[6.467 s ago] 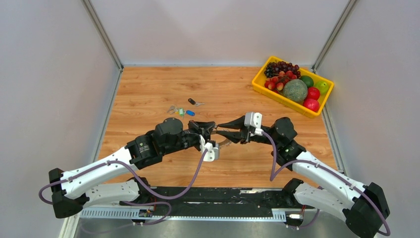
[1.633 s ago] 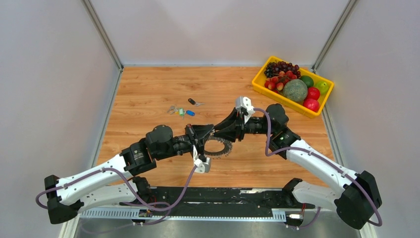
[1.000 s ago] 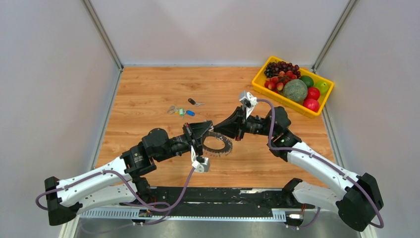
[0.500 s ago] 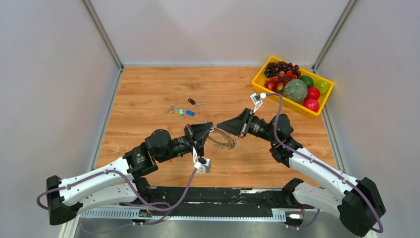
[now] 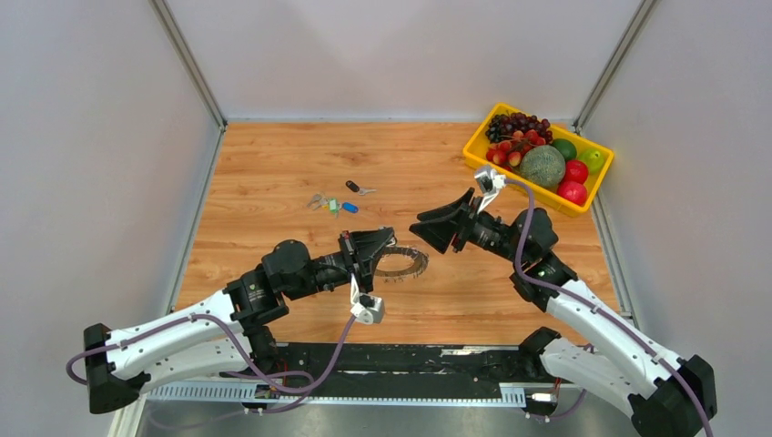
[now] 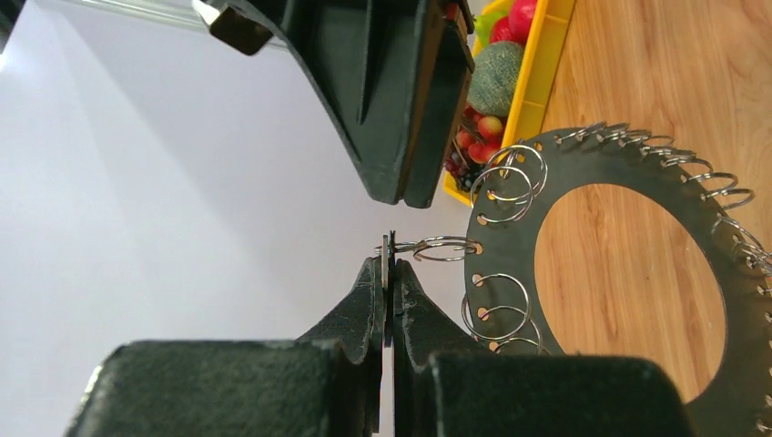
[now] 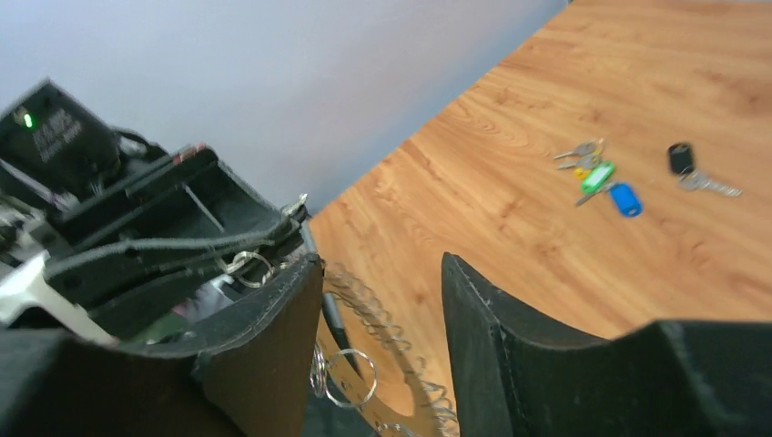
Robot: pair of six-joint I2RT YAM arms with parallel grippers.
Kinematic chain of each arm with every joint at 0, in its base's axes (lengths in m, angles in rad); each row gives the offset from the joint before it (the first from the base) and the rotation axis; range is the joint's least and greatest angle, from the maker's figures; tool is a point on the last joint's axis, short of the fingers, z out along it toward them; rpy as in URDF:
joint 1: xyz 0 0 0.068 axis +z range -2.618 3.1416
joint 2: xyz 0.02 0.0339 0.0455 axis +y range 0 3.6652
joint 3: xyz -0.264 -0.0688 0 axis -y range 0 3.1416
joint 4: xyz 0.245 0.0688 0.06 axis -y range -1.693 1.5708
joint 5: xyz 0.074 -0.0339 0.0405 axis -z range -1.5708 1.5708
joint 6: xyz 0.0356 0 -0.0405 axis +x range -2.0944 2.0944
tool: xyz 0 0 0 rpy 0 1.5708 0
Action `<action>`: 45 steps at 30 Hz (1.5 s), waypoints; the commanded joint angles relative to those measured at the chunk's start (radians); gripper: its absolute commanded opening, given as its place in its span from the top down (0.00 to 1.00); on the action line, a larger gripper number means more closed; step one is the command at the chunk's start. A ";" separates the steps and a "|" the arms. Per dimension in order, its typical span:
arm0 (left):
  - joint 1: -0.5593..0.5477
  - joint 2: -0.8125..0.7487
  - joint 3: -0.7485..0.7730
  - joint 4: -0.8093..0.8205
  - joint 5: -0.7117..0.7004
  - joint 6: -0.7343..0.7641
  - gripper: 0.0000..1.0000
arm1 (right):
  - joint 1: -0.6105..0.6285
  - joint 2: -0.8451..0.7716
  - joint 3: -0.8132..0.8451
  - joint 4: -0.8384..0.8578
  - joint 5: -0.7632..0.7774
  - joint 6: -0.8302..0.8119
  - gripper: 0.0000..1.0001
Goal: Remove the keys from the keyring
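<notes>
Keyring [image 5: 405, 265] near keys [image 5: 333, 204], fruit tray [image 5: 478, 137]

The worktop [image 5: 273, 164] is showing orange-brown wood grain. The keyring [image 6: 628, 168] is looking dull dark grey, glinting silver along its rim. The keys [image 5: 333, 204] are carrying green and blue tags; a separate key [image 5: 353, 187] is showing a black head. The tray [image 5: 473, 157] is glowing yellow, and the right fingers [image 7: 264, 364] are showing matte black.

Near the middle of the counter [image 5: 273, 155], the left pincer [image 5: 386, 242] grips the keyring [image 5: 407, 265] by its left edge, with the right pincer [image 5: 426, 233] just behind and right of the ring. Loose keys [image 5: 331, 205] lie farther back on the left, and a fruit tray [image 5: 474, 157] sits at the far right corner.
</notes>
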 commanded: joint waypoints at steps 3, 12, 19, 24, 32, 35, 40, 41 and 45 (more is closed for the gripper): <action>-0.004 -0.029 0.034 0.070 0.086 -0.042 1.00 | 0.019 -0.066 0.004 0.013 -0.151 -0.531 0.48; -0.004 -0.028 0.047 0.046 0.130 -0.055 1.00 | 0.062 -0.020 0.000 0.096 -0.235 -0.646 0.50; -0.004 -0.020 0.052 0.037 0.134 -0.056 1.00 | 0.116 -0.006 0.001 0.106 -0.276 -0.685 0.50; -0.004 -0.015 0.053 0.033 0.136 -0.055 1.00 | 0.140 0.004 0.006 0.127 -0.285 -0.675 0.51; -0.004 -0.017 0.055 0.033 0.139 -0.057 1.00 | 0.157 0.035 0.024 0.141 -0.300 -0.642 0.71; -0.004 -0.018 0.055 0.034 0.136 -0.057 1.00 | 0.159 0.059 0.038 0.147 -0.329 -0.605 0.87; -0.005 -0.024 0.050 0.043 0.117 -0.055 1.00 | 0.159 0.051 0.045 0.133 -0.257 -0.513 1.00; -0.004 -0.027 0.047 0.048 0.112 -0.053 1.00 | 0.160 0.044 0.049 0.118 -0.215 -0.474 1.00; -0.004 -0.031 0.044 0.055 0.098 -0.046 1.00 | 0.156 0.040 0.066 0.020 0.044 -0.178 1.00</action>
